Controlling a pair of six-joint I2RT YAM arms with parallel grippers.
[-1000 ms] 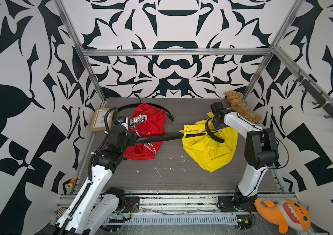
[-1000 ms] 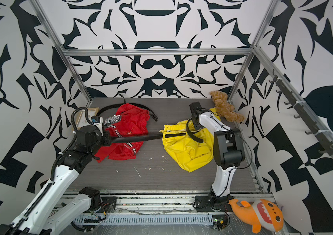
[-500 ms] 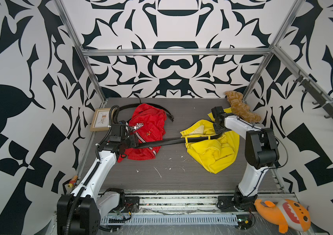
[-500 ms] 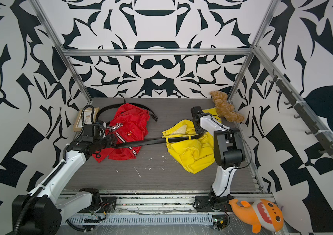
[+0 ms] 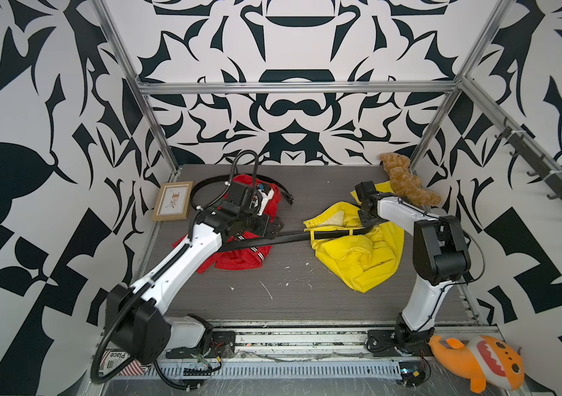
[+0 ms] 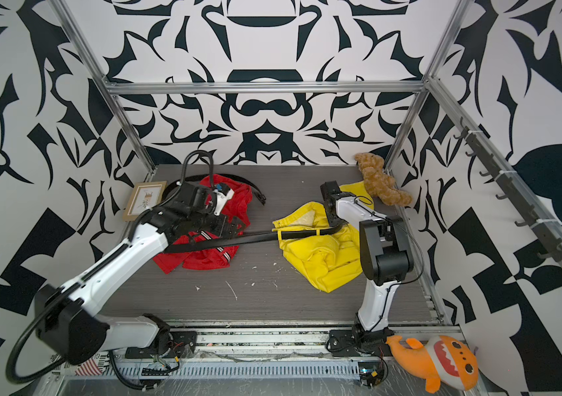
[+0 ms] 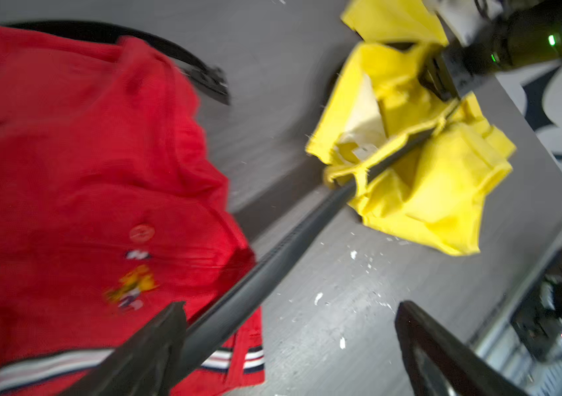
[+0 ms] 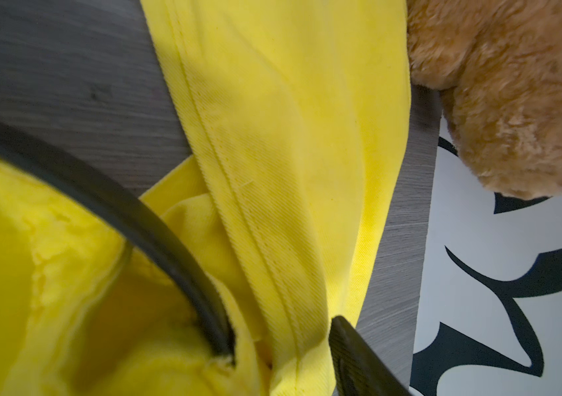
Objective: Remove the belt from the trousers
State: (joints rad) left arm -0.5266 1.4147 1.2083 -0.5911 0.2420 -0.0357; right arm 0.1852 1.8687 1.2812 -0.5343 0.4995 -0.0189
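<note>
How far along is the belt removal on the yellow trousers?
Done: a long stretch of belt lies pulled out across the red trousers. In hand: the left gripper has its jaws open beside it. Left: its far end is still threaded through the yellow trousers.

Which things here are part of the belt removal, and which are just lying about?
In the job: yellow trousers, black belt threaded through them, left gripper, right gripper, red trousers, second belt behind those.
Lying about: picture frame, teddy bear, orange plush fish.
</note>
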